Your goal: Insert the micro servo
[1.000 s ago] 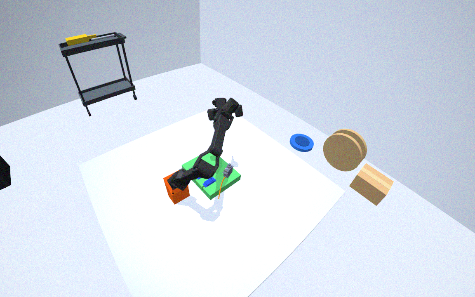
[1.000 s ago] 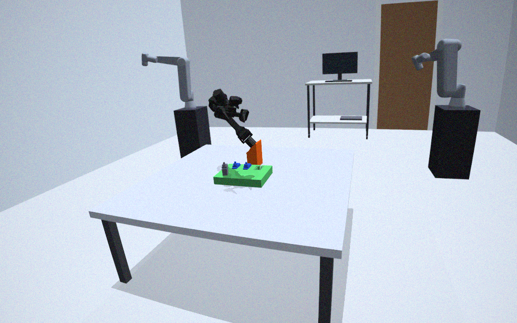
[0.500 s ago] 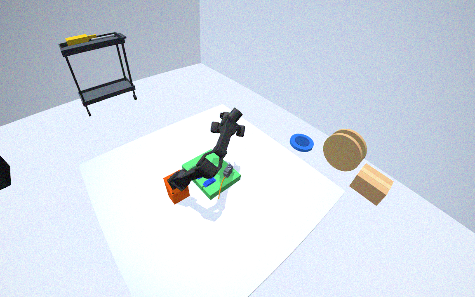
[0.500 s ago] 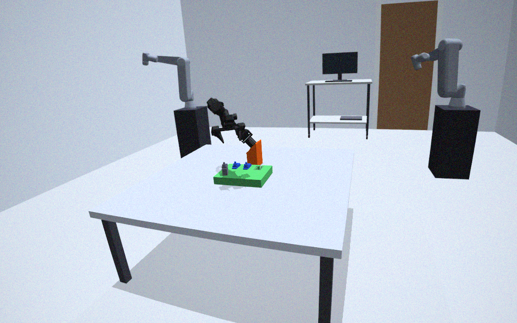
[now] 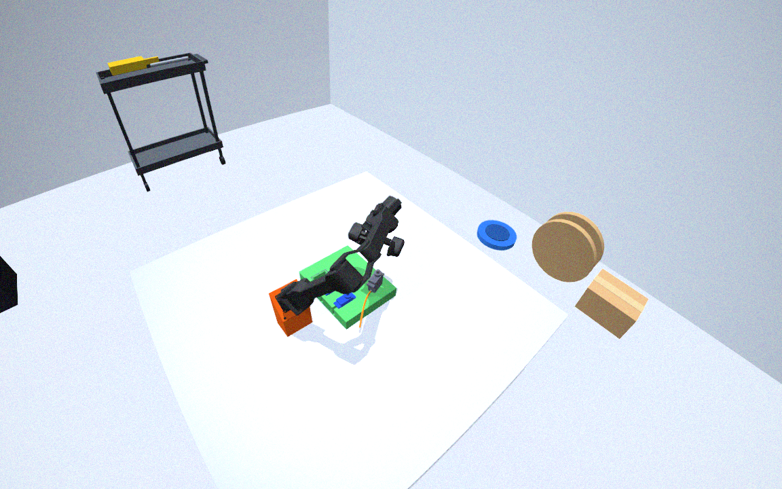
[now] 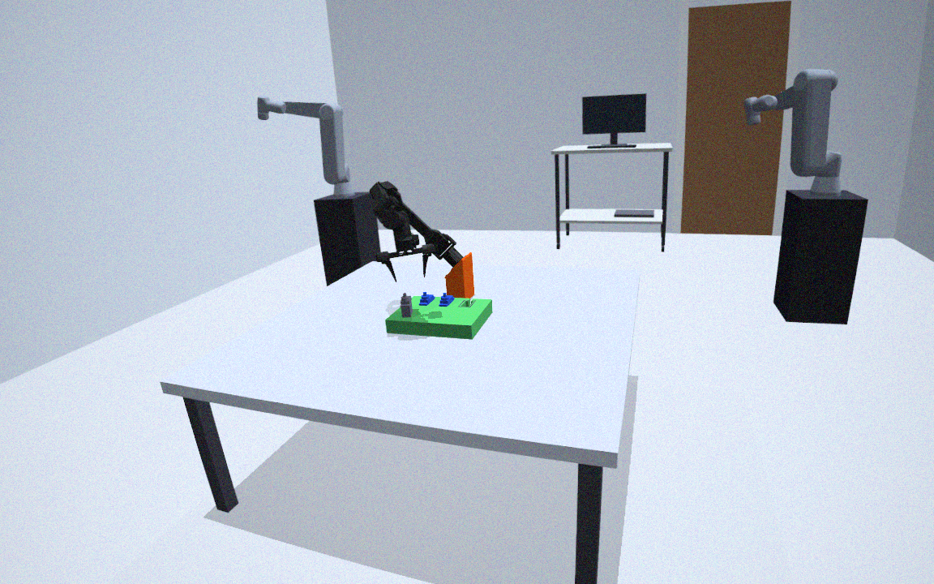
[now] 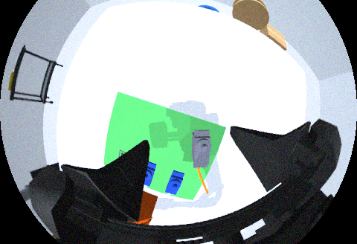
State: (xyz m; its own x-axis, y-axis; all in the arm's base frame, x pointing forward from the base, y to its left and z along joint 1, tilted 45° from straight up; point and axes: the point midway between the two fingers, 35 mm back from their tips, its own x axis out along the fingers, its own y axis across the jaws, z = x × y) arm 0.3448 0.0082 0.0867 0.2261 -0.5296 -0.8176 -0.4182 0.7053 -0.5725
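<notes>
The loose grey micro servo stands upright on the green deck, near one edge, shaft up. Its orange cable runs over the deck's edge. The marked pocket is empty, at the deck's other side; in the wrist view my left-hand finger hides most of it. My gripper is open and empty, pointing down above the deck, higher than the grey servo. In the wrist view the servo shows between the fingers, nearer the right-hand one.
Two blue servos sit in the deck between the grey servo and the pocket. The orange block stands beside the deck at the arm's base. The deck rests on the white table.
</notes>
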